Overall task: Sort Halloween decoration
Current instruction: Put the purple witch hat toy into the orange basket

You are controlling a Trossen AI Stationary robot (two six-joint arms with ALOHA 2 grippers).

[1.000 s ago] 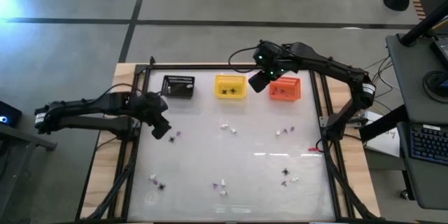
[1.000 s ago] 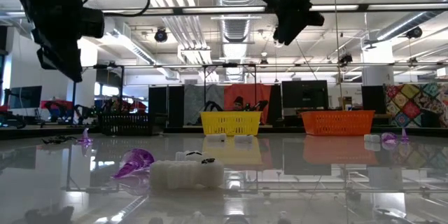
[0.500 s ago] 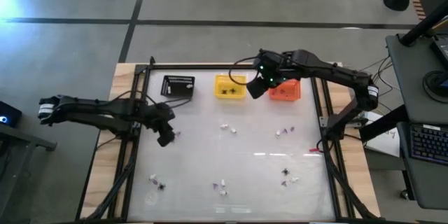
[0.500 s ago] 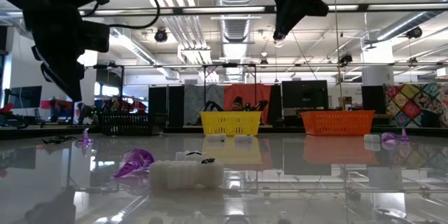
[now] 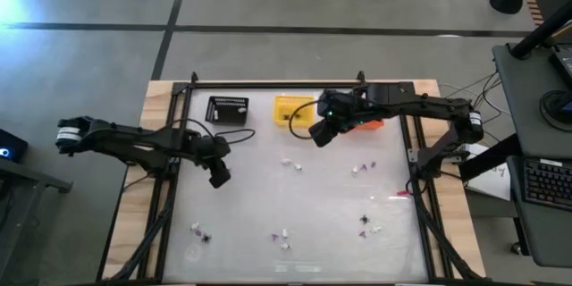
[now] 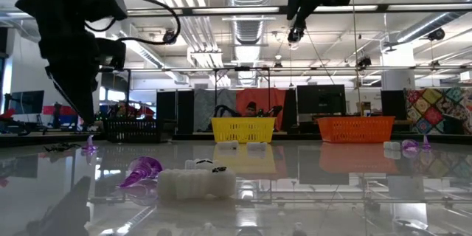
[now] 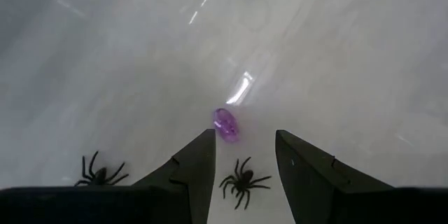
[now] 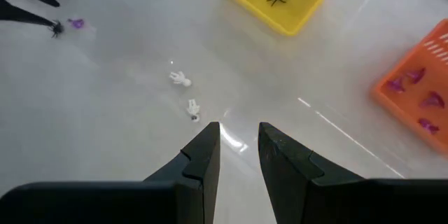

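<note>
Left fingers: standing apart and empty, the left gripper (image 7: 243, 159) is hanging low over the table (image 5: 322, 188), with a black spider (image 7: 241, 180) lying between the tips and a purple bit (image 7: 225, 124) just ahead of them; a second spider (image 7: 98, 173) is lying off to one side.

Right fingers: the right gripper (image 8: 235, 144) is showing a narrow gap with nothing in it, two white bits (image 8: 186, 92) lying on the table just ahead.

Just changed: the left arm has been stretching inward and sinking toward the spider; the right gripper has been swinging away from the orange basket (image 5: 366, 122), toward the white bits.

Meaning: I'd judge both arms are starting fresh pickups, left for a spider, right for a white piece.

Arm pose: left arm is reaching long and low across the left edge; right arm is bending from the right side, wrist tilted down.

Remaining trinkets: more scattered pieces (image 5: 284, 237) are lying nearer the front, well apart from both fingers.
</note>
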